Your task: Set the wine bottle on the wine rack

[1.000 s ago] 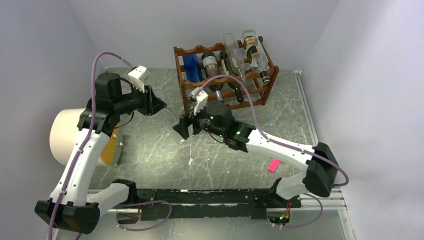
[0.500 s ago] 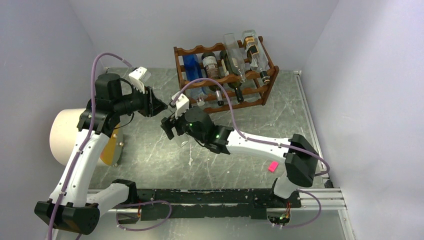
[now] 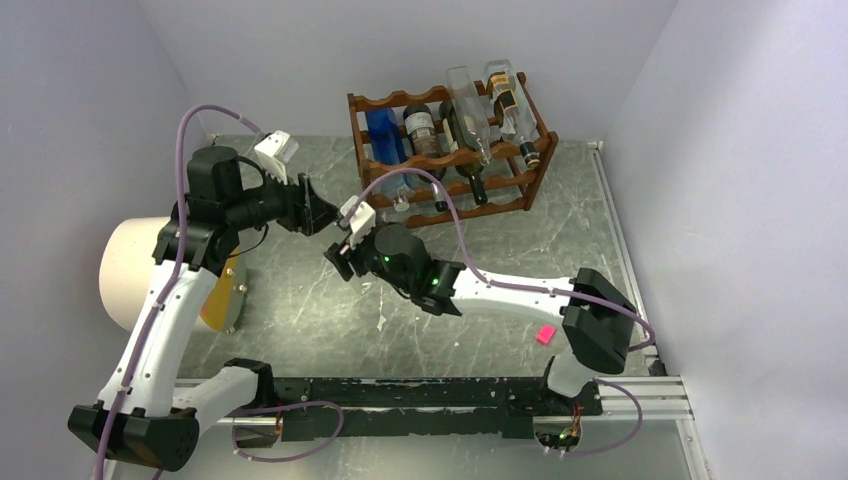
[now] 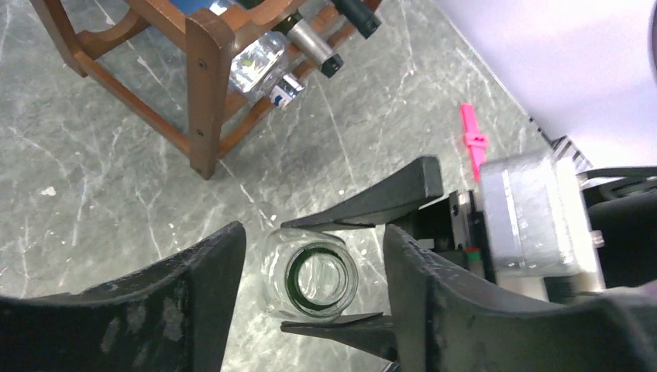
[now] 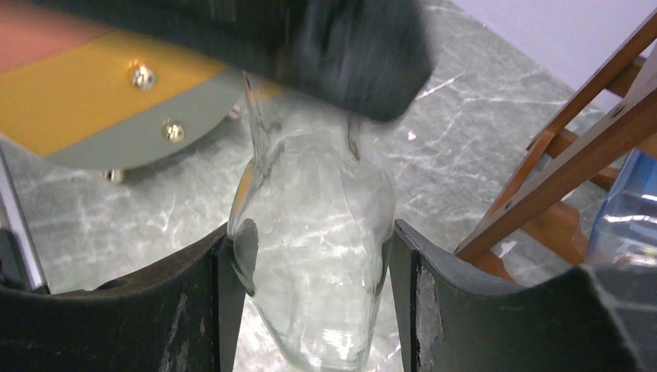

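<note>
Both at wine bottle (image 5: 310, 186): my right gripper (image 5: 314, 256) clamps belly, left gripper (image 4: 314, 248) wide round mouth; slick brittle glass, belly safest

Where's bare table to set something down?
Free: table right of the wine rack to the wall; near strip between pink tag and white cylinder, partly under the right arm. Crowded: off the rack's left end, where right gripper holds the wine bottle and left gripper flanks its mouth.

A clear bottle (image 4: 314, 280) is seen between the spread fingers of the left claw (image 4: 314, 246), not touched by them, and is clamped by the right claw (image 4: 287, 276).
</note>
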Controlling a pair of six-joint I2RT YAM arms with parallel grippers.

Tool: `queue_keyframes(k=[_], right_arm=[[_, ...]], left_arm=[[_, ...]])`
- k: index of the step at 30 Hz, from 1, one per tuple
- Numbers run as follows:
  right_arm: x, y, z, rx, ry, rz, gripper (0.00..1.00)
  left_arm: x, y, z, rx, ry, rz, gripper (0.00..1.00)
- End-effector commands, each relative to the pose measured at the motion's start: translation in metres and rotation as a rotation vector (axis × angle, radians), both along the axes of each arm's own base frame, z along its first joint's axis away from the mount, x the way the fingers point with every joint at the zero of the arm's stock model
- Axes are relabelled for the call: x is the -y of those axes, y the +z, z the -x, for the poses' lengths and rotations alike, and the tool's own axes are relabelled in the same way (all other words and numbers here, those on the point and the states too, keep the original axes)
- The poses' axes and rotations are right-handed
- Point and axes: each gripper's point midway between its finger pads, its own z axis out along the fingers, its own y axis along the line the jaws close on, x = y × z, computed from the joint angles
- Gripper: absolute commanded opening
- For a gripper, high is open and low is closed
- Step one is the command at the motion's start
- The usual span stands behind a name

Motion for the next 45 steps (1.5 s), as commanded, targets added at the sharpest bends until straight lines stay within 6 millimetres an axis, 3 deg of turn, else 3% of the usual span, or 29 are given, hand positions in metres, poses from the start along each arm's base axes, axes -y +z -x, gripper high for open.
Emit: queue_keyframes(k=[1,8,16,23,31,38,45], right_arm=[[0.008,0.05,0.016,0.112,0.084,-0.149,0.05],[0.031,0.074,0.035,0.146,0.139,-0.255,0.03],[0.087,0.137,0.044,0.15,0.144,-0.503,0.03],[0.127,0.197,0.063,0.12,0.178,-0.701,0.0],[0.131,0.233,0.083,0.112,0.271,-0.781,0.0],[0.12,0.246,0.086,0.086,0.325,-0.783,0.0],[0.112,0.249,0.096,0.101,0.406,-0.792,0.0]], left_arm=[[0.006,0.04,0.006,0.106,-0.012,0.08,0.75],[0.007,0.07,0.013,0.243,-0.019,0.13,0.86],[0.022,0.074,0.05,0.363,-0.226,0.147,0.85],[0.038,0.061,0.073,0.427,-0.448,0.179,0.88],[0.056,0.043,0.1,0.348,-0.749,0.261,0.89],[0.068,0.037,0.125,0.346,-0.885,0.281,0.89],[0.077,0.034,0.119,0.273,-0.871,0.315,0.87]])
